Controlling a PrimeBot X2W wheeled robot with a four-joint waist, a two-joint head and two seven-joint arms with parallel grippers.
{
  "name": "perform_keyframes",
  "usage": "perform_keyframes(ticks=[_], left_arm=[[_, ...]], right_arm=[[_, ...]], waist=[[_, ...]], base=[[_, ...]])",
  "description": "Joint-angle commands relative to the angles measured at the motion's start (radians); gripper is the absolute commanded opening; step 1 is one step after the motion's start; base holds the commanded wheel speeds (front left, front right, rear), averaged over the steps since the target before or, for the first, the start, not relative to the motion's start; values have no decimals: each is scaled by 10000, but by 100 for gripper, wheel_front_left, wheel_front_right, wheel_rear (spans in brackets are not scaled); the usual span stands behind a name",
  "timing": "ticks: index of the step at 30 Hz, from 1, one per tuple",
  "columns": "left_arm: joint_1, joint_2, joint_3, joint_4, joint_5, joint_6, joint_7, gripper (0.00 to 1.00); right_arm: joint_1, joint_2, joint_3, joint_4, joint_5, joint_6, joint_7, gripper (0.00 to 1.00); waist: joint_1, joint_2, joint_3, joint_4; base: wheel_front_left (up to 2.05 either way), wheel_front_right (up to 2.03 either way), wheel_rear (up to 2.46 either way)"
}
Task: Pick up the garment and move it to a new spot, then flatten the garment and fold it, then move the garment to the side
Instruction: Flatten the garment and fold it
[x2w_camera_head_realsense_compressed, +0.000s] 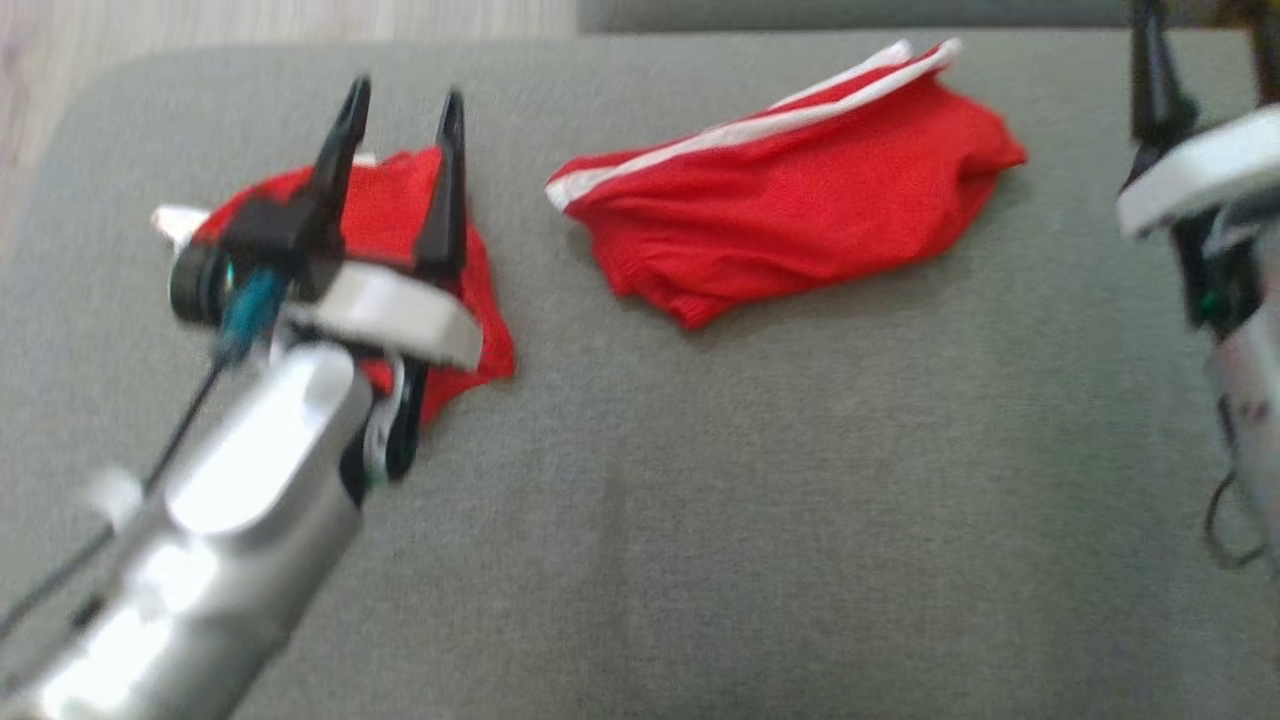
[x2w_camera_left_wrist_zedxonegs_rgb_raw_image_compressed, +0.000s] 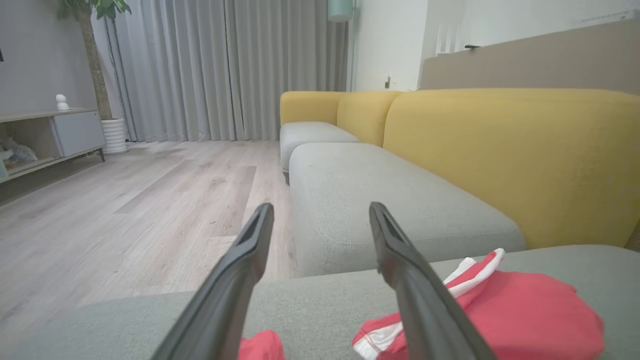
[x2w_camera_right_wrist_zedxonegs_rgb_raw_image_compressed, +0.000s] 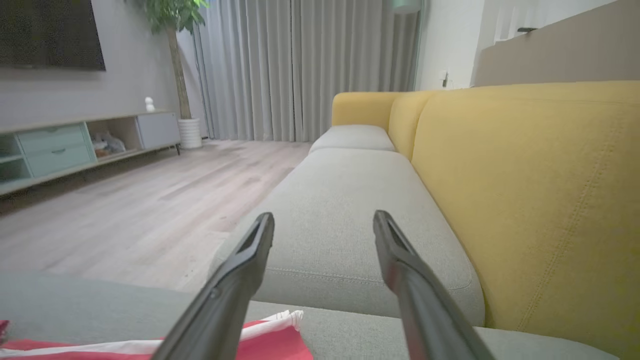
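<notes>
Looking down, I have the grey sofa cushion (x2w_camera_head_realsense_compressed: 700, 500) across the whole head view. A crumpled red garment (x2w_camera_head_realsense_compressed: 790, 220) with white stripes lies toward its far side, right of centre. A smaller red piece (x2w_camera_head_realsense_compressed: 398, 200) lies at the left. My left pincer (x2w_camera_head_realsense_compressed: 407, 95) hangs over that piece, spread wide and empty. My right pincer (x2w_camera_right_wrist_zedxonegs_rgb_raw_image_compressed: 323, 216), far right, is also wide and empty.

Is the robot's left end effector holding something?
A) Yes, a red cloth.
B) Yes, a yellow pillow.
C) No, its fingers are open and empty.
C: the left end effector has its two fingers spread apart with nothing between them, over the smaller red cloth on the grey cushion.
</notes>
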Motion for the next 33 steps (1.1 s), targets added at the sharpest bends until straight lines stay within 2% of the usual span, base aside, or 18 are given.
perform_keyframes(ticks=[1, 2, 5, 9, 10, 13, 16, 22, 28, 33], left_arm=[[430, 382, 816, -571, 293, 121, -90, 100], [430, 382, 816, -571, 293, 121, -90, 100], [1611, 353, 1492, -1147, 838, 152, -91, 100], [3157, 69, 2198, -1548, 1356, -10, -92, 100], [3807, -111, 2439, -1627, 1646, -88, -92, 100], [4644, -488, 2709, -1626, 1987, -282, -92, 100], [5222, -841, 2964, -1571, 2364, -485, -92, 100], [5544, -1304, 3497, -1480, 2942, -952, -93, 100], [5166, -1552, 3855, -1473, 3424, -1382, -93, 100], [4752, -1727, 4038, -1485, 3754, -1682, -93, 100]], right_arm=[[659, 220, -279, -799, 74, -9, -108, 100], [659, 220, -279, -799, 74, -9, -108, 100], [1964, 726, -929, -1725, -154, -9, -111, 100], [3773, 1808, -1777, -2789, -701, -9, -89, 100], [4646, 2334, -2104, -3310, -1158, -9, -21, 100], [5889, 2869, -2487, -4036, -1629, -9, 48, 100], [6840, 3051, -2687, -4602, -1898, -9, 40, 100], [7543, 3084, -2634, -5306, -1438, -9, 135, 100], [7177, 3086, -2780, -5779, -1614, -9, 475, 100], [6194, 3087, -3168, -6025, -1979, -9, 1098, 100]], waist=[[3, 0, -548, -331], [3, 0, -548, -331], [3, 0, -937, -487], [3, 0, -1396, -632], [3, 0, -1532, -660], [3, 0, -1665, -645], [3, 0, -1734, -629], [3, 0, -1590, -542], [3, 0, -954, -355], [3, 0, -174, -83]], base=[[0, 0, 0], [0, 0, 0], [0, 0, 0], [0, 0, 0], [0, 0, 0], [0, 0, 0], [0, 0, 0], [0, 0, 0], [0, 0, 0], [0, 0, 0]])
